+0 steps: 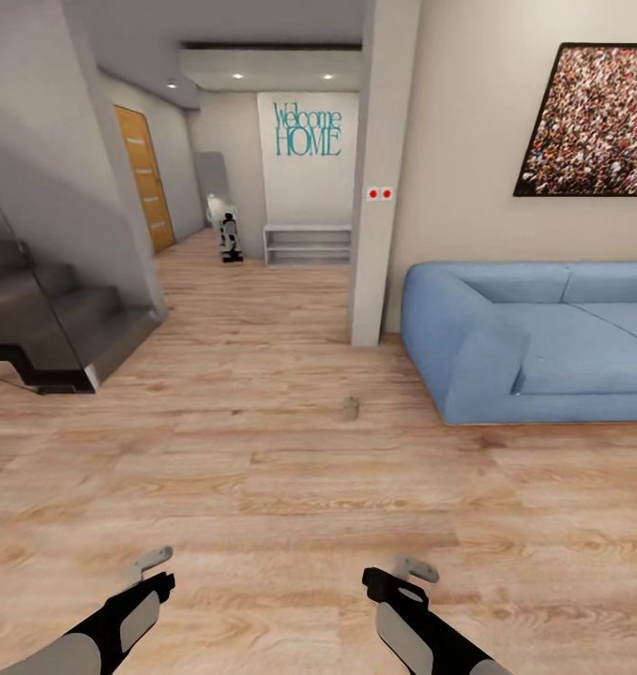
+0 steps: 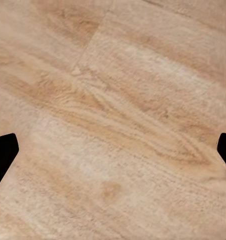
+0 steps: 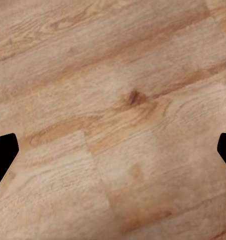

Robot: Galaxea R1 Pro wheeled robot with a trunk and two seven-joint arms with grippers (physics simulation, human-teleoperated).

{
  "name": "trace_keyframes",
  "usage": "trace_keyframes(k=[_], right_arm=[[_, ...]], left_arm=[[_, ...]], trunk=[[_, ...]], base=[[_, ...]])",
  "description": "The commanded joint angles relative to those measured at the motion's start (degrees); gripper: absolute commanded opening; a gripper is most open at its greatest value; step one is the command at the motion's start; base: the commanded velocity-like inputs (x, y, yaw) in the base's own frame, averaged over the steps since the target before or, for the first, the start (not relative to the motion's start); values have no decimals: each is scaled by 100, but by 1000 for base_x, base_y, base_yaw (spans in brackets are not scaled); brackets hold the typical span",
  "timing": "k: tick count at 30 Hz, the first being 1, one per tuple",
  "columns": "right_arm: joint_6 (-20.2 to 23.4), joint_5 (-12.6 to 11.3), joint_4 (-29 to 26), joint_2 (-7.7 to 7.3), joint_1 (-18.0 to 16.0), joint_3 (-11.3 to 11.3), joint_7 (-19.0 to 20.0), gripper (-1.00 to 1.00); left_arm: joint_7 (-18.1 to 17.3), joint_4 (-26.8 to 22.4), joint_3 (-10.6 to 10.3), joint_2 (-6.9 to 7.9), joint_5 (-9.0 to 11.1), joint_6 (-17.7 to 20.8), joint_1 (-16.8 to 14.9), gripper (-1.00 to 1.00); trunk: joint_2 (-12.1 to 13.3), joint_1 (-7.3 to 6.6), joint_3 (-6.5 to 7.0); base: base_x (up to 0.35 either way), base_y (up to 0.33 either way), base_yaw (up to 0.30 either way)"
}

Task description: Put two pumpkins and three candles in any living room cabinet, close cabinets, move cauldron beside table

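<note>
one candle on the wooden floor, both arms held low over bare boards.

a small tan candle [image 1: 351, 407] stands upright on the wood floor [image 1: 262, 487], well ahead of the robot, near the front corner of the blue sofa [image 1: 534, 342] and in front of a pale pillar [image 1: 382, 169]. the left gripper [image 1: 147, 565] and the right gripper [image 1: 414, 569] show at the bottom of the head view, well apart from each other and from the candle, holding nothing. in each wrist view the dark fingers [image 2: 3, 155] [image 3: 3, 152] sit at opposite edges, spread wide apart over the boards. farther back, a low white shelf unit [image 1: 307, 244] stands under teal "welcome home" lettering [image 1: 308, 129], dark stairs [image 1: 55, 328] rise at the left, and a framed picture [image 1: 595, 122] hangs above the sofa.
</note>
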Motion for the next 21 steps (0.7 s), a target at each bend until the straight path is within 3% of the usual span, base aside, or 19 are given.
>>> trace_keyframes(k=[1, 21], right_arm=[[2, -28, -6, -4, -7, 38, -40, 100], [-112, -20, 29, 18, -5, 52, -46, 100]], left_arm=[[38, -15, -48, 5, 38, 19, -2, 100], [38, -15, -47, 5, 38, 19, -3, 100]], trunk=[[-2, 3, -5], [-2, 3, -5]], base=[[329, 0, -71], [329, 0, -7]])
